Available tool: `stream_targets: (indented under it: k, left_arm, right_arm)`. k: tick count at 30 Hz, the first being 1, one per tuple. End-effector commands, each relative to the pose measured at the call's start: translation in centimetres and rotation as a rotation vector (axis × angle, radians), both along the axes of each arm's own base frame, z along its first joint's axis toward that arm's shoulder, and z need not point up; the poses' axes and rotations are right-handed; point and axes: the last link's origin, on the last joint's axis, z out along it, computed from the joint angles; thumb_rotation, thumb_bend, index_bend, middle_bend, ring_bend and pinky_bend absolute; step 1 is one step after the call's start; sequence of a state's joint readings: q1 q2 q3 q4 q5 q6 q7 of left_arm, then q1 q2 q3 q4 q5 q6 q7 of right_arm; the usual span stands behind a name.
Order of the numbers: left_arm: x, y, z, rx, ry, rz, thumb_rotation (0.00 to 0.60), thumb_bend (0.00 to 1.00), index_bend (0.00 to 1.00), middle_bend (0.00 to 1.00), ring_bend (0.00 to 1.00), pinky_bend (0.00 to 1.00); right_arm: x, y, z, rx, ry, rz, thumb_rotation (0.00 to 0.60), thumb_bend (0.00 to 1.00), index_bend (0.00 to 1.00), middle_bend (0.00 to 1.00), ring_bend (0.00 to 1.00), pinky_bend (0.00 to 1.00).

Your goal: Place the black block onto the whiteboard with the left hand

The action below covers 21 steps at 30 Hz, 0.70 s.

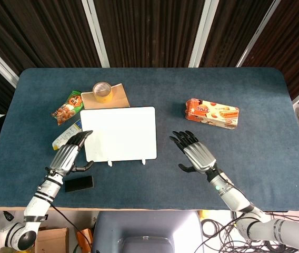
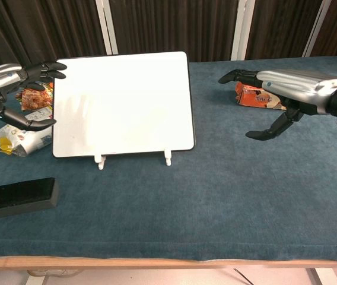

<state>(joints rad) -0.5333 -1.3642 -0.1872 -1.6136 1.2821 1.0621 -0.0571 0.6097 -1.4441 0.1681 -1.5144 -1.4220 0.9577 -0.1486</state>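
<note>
The black block (image 1: 79, 183) (image 2: 21, 195) lies flat on the blue table near its front left edge. The whiteboard (image 1: 119, 133) (image 2: 123, 104) stands left of the middle of the table. My left hand (image 1: 69, 153) (image 2: 14, 89) hovers open just beyond the block, by the whiteboard's left edge, fingers apart and holding nothing. My right hand (image 1: 195, 152) (image 2: 287, 89) is open to the right of the whiteboard, palm down, also holding nothing.
A roll of tape (image 1: 103, 91) sits on a brown card (image 1: 119, 98) behind the whiteboard. Two snack packets (image 1: 68, 107) (image 1: 65, 137) lie at the left. A biscuit pack (image 1: 212, 112) (image 2: 257, 97) lies at the right.
</note>
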Motion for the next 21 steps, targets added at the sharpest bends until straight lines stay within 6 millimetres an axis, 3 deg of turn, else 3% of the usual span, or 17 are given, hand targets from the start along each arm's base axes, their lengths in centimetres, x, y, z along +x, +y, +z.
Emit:
stream_targets:
  k: [1,6,12,17,21]
  left_arm:
    - [-0.1,-0.1,0.0,-0.001,0.013,0.003,0.6,0.32,0.01,0.08,0.05,0.12]
    - [-0.7,-1.5,0.2,-0.013,0.068,0.004,0.6,0.32,0.01,0.08,0.05,0.12]
    - [-3.6,-7.1,0.9,-0.048,0.269,0.046,0.6,0.32,0.02,0.1,0.08,0.15]
    - [-4.7,-9.8,-0.6,-0.021,0.36,0.031,0.6,0.35,0.08,0.16,0.11,0.18]
    - [-5.2,-9.8,-2.5,0.002,0.437,0.024,0.6,0.35,0.08,0.16,0.11,0.18]
  right_arm:
    - [-0.1,0.1,0.1,-0.001,0.003,-0.003,0.6,0.21,0.0,0.0,0.0,0.0]
    - [-1.2,0.7,1.3,-0.032,0.017,-0.004,0.6,0.21,0.0,0.0,0.0,0.0]
    - [-5.8,4.8,5.9,-0.097,0.063,-0.049,0.6,0.21,0.0,0.0,0.0,0.0]
    - [-9.4,8.3,8.3,-0.111,0.091,-0.131,0.6,0.21,0.0,0.0,0.0,0.0]
    - [-11.2,10.5,9.3,-0.136,0.1,-0.172,0.6,0.21,0.0,0.0,0.0,0.0]
